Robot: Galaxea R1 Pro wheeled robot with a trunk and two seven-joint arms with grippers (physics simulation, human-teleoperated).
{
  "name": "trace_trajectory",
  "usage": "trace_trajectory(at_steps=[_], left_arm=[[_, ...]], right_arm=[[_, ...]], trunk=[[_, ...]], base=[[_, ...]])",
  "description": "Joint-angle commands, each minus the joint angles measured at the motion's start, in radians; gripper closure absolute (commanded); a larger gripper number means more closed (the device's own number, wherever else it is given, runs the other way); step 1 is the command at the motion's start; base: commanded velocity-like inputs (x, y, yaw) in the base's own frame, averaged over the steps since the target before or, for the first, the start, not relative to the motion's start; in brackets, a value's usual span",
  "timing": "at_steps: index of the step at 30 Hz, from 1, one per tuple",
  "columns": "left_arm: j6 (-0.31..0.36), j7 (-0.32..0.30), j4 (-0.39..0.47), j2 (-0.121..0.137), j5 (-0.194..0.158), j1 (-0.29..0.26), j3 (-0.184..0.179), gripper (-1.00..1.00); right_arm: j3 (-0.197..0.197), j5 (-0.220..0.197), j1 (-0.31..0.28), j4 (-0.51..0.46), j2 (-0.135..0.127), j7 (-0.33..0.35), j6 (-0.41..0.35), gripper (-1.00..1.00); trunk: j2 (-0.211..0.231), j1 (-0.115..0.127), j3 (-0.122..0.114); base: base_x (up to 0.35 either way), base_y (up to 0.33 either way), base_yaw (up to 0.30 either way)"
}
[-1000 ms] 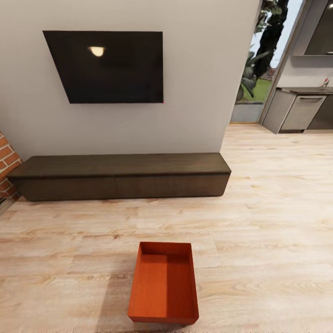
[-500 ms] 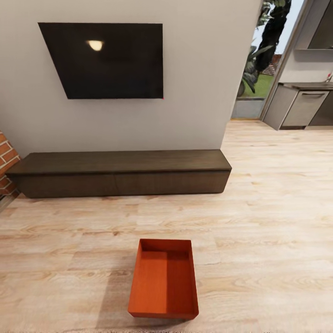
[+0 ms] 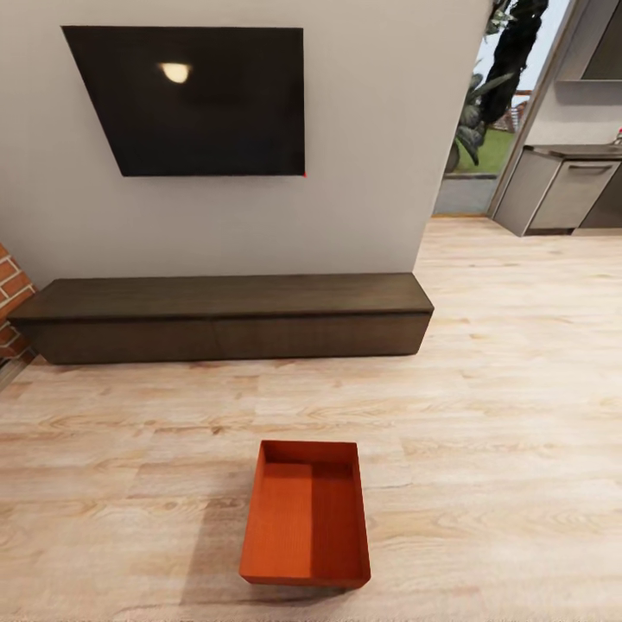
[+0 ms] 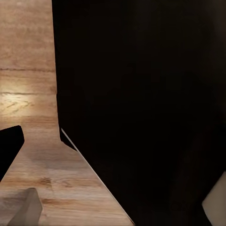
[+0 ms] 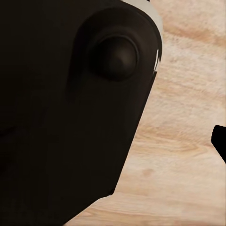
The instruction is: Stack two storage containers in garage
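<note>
Storage container [image 3: 307, 518], orange-red and lidless, sits alone on the light wood-plank floor [image 3: 501, 432] of the living room, low in the middle of the head view, its long side running away from the camera and its bare interior facing up. A shadow falls on the planks just beside it, on the left. Beyond the bin, well apart from it, a low dark wood console [image 3: 225, 315] runs along the foot of a pale wall [image 3: 371, 155], and a black TV [image 3: 194, 99] hangs above it with a lamp's glint on its screen. Red brick [image 3: 10, 302] edges in past the console's left end. At far right, an opening shows greenery [image 3: 484, 130] outdoors and grey cabinets [image 3: 570, 194] under a dark countertop. From the left wrist camera, a large black body [image 4: 150, 108] of the robot blocks much of the plank floor [image 4: 28, 84]; from the right wrist camera, a rounded black housing [image 5: 70, 117] with a domed knob does the same. Whether either gripper's fingers are spread or pressed together cannot be told from these views.
</note>
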State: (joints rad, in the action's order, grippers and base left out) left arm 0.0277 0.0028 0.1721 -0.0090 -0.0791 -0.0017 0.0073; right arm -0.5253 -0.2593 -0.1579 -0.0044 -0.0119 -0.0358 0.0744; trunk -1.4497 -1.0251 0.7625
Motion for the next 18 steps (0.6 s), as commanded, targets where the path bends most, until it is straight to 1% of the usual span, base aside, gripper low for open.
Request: trace_trajectory(at_steps=[1, 18], left_arm=[[0.003, 0.000, 0.001, 0.000, -0.008, 0.000, 0.000, -1.00], [0.003, 0.000, 0.001, 0.000, -0.008, 0.000, 0.000, -1.00]], right_arm=[[-0.009, -0.009, 0.000, 0.000, 0.000, -0.002, 0.002, -1.00], [-0.009, -0.009, 0.000, 0.000, 0.001, -0.001, 0.002, -1.00]], trunk=[[0.000, 0.000, 0.002], [0.000, 0.000, 0.030]], base=[[0.000, 0.000, 0.000], [0.000, 0.000, 0.000]])
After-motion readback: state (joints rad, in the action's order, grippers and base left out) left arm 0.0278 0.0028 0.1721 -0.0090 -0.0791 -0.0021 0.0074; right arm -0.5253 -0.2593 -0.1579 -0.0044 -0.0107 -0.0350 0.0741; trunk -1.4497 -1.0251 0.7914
